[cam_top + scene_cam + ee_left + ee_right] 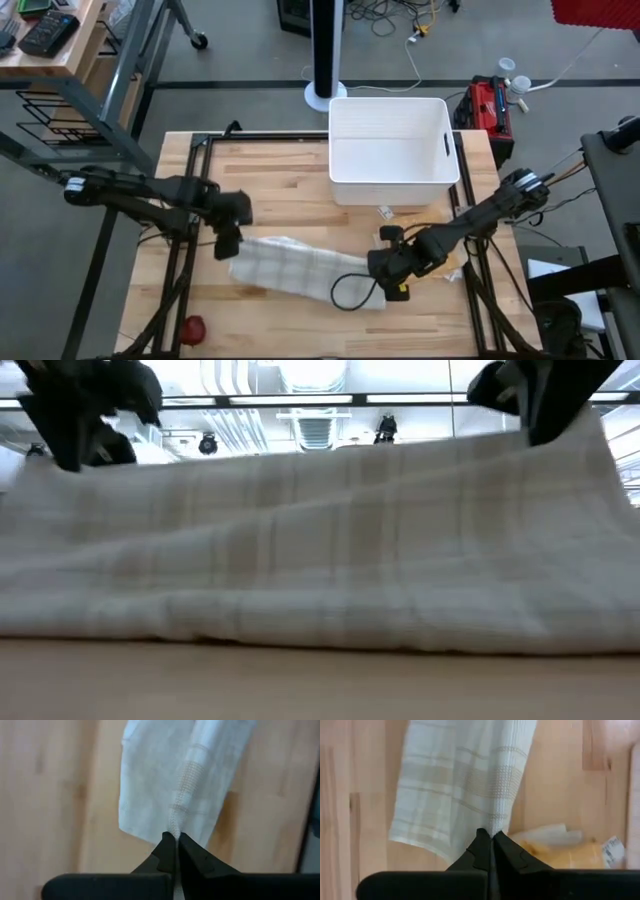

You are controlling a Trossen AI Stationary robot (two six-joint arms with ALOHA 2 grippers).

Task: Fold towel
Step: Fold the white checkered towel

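Observation:
A white towel with faint beige checks (pixel 300 265) lies lengthwise across the near part of the table. My left gripper (pixel 228 247) is at its left end and my right gripper (pixel 394 284) at its right end, each shut on the cloth. In the low view the towel (pixel 320 550) stands as a wide sheet. Its upper edge is raised between the two grippers and its lower part rests on the tabletop. My left gripper pinches the towel's left end at a bunched edge (pixel 174 826) between its two fingers, coming from above. That end is raised off the table and the cloth runs down from it onto the wood. How many layers it has does not show. My right gripper pinches the towel's right end at its edge (pixel 492 827) between its two fingers, coming from above. The corner is lifted, the cloth spreads away below it, and the rest lies on the table.
A white plastic bin (pixel 445 150) stands at the far middle of the table. A yellowish packet (pixel 570 851) lies beside the towel's right end. A black cable loop (pixel 350 290) hangs over the towel near my right gripper. A small red object (pixel 192 327) sits at the near left edge.

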